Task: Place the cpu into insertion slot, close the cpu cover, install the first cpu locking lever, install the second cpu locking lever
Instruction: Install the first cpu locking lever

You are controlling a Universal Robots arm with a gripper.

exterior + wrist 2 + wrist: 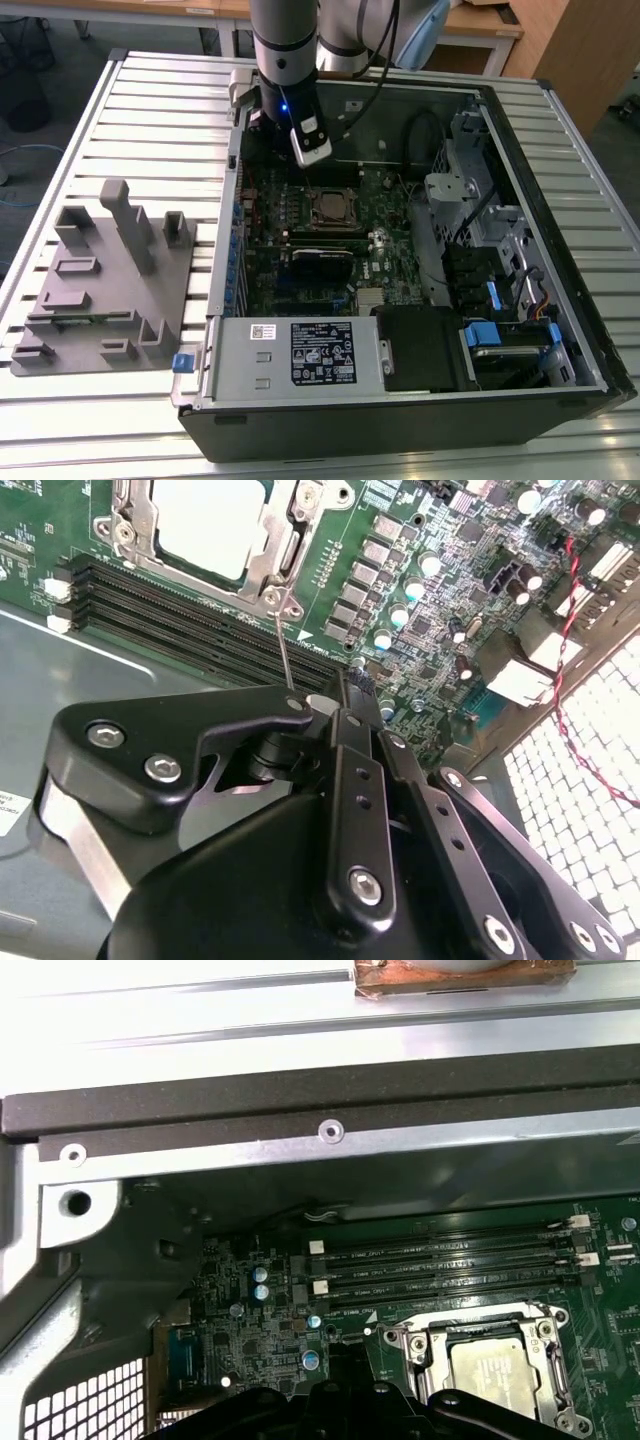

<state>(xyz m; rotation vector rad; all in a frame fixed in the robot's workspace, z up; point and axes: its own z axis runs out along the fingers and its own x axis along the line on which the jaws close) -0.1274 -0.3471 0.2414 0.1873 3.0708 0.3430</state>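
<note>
The cpu [210, 525] lies in the insertion slot [335, 208], its pale metal top showing through the window of the cpu cover [135, 535], which lies flat over it. In the first wrist view the cpu [492, 1370] and the cover's frame [545, 1345] sit beside the memory slots. From the socket's corner a thin wire locking lever [283, 650] stands up and runs into my gripper [312, 702]. The black linkages meet at the lever's end, so the gripper looks shut on it. In the exterior view my gripper [308, 166] hangs just above the slot's far left corner.
The open computer case [560, 250] lies on a slatted metal table [150, 110]. A grey fixture block [100, 270] sits at the exterior view's left. Memory slots [200, 630], a black card [320, 262], the power supply [300, 352] and a drive cage [500, 300] surround the socket.
</note>
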